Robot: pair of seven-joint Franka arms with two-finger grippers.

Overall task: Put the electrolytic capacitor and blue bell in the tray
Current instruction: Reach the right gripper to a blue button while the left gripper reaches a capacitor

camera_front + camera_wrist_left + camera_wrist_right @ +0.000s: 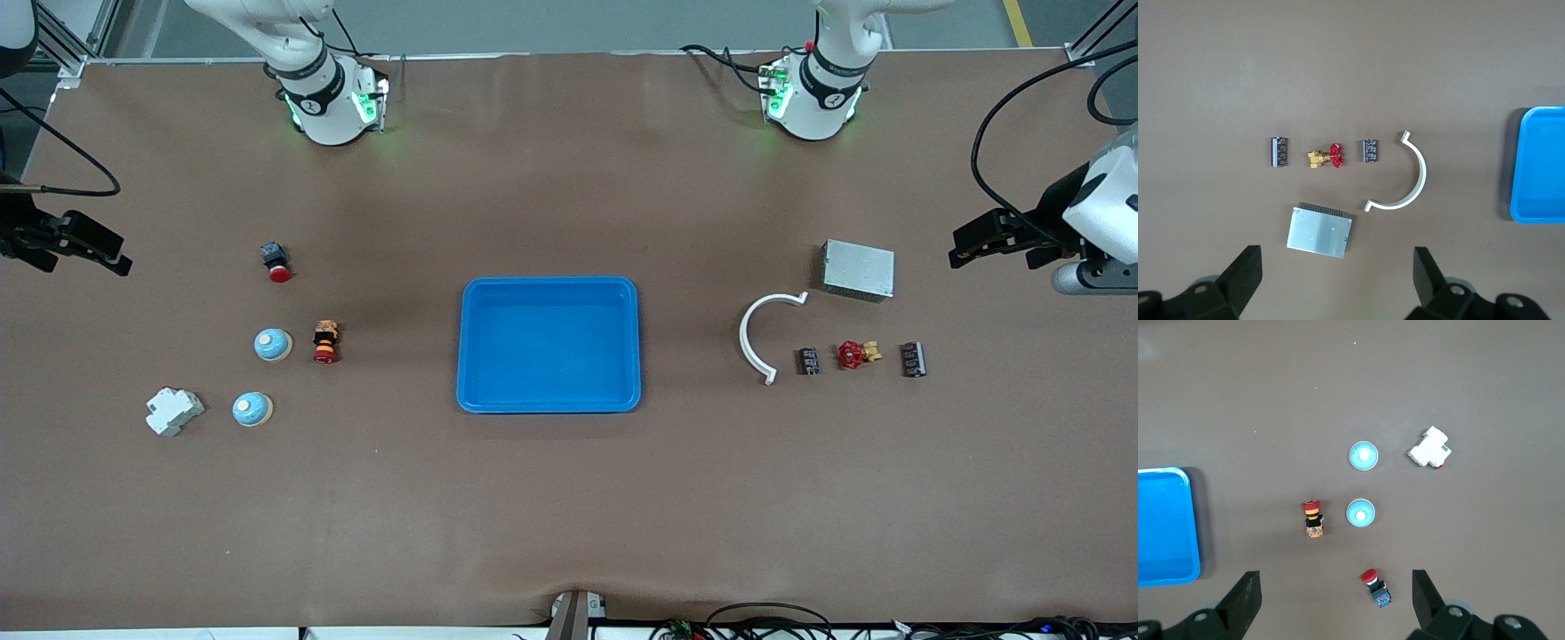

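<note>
The bright-blue tray (pixel 548 345) lies empty at the table's middle. Two black electrolytic capacitors (pixel 808 361) (pixel 913 359) lie toward the left arm's end, and both show in the left wrist view (pixel 1370 150) (pixel 1278 152). Two blue bells (pixel 272 345) (pixel 252 409) sit toward the right arm's end, and both show in the right wrist view (pixel 1360 513) (pixel 1363 456). My left gripper (pixel 965 249) (pixel 1338 280) is open and empty, high over the table beside the grey box. My right gripper (pixel 111 253) (pixel 1336 603) is open and empty, high over the table's right-arm end.
Between the capacitors lies a red-and-brass valve (pixel 853 355). A white curved clamp (pixel 756 333) and a grey metal box (pixel 858 270) lie close by. Near the bells are a red push button (pixel 276 261), a second button (pixel 326 342) and a white breaker (pixel 174 411).
</note>
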